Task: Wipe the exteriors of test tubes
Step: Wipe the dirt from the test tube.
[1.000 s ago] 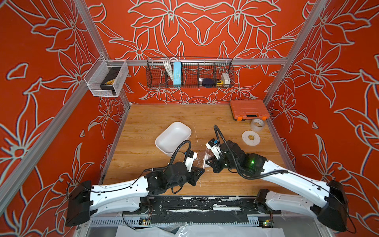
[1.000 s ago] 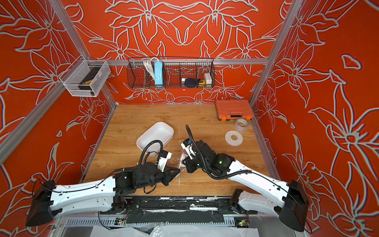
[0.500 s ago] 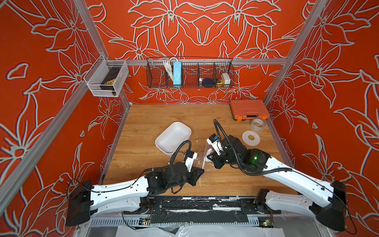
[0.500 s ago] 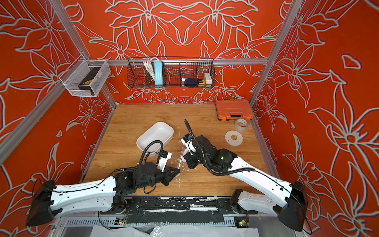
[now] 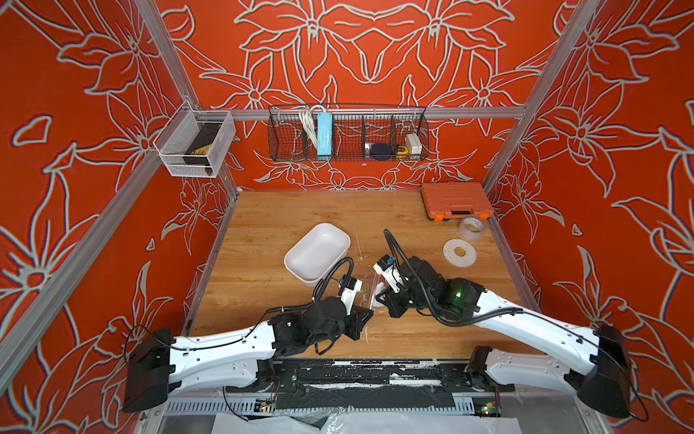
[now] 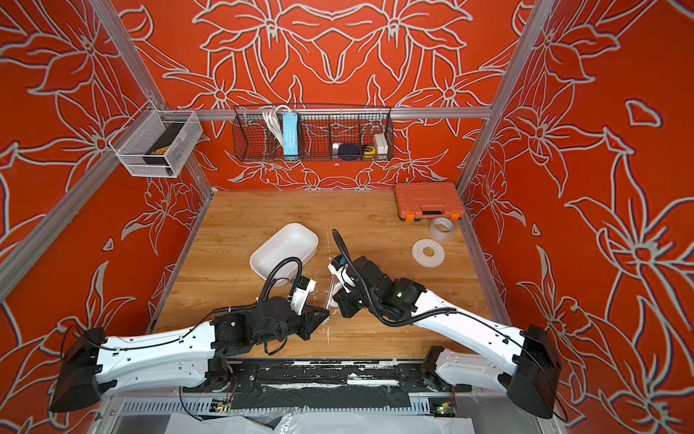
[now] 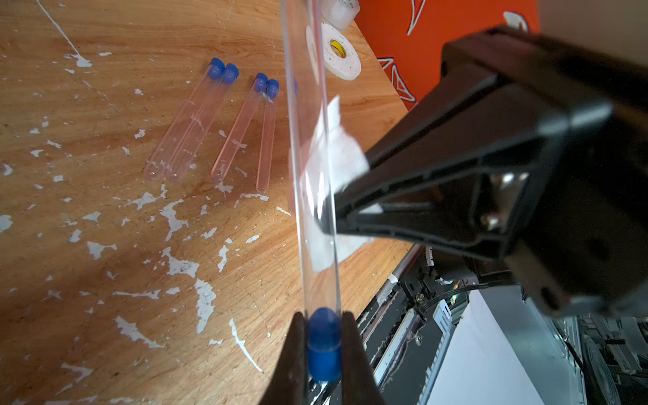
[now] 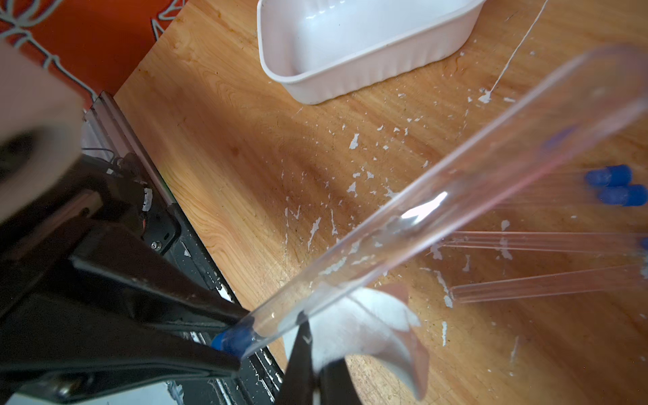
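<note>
Close to the front edge of the desk (image 7: 105, 245), about midway along it, the left gripper (image 7: 324, 336) is clamped on the blue cap (image 7: 324, 350) of one test tube (image 7: 312, 175) and holds it off the wood. The right gripper (image 8: 314, 350) is pinched shut on a wad of white tissue (image 7: 342, 154) that presses against the tube's side. Four more test tubes (image 7: 245, 129) lie flat on the desk beyond it, in two pairs. What worries me is that the only hold is on the cap. A hard sideways push from the tissue could lever the slick plastic round in the jaws, or pull the tube out of its cap. If it drops, it may roll off the front edge or knock the lying tubes apart. The tissue looks loosely bunched, so it could also snag and slip from the pinch, leaving bare fingers scraping the tube.
</note>
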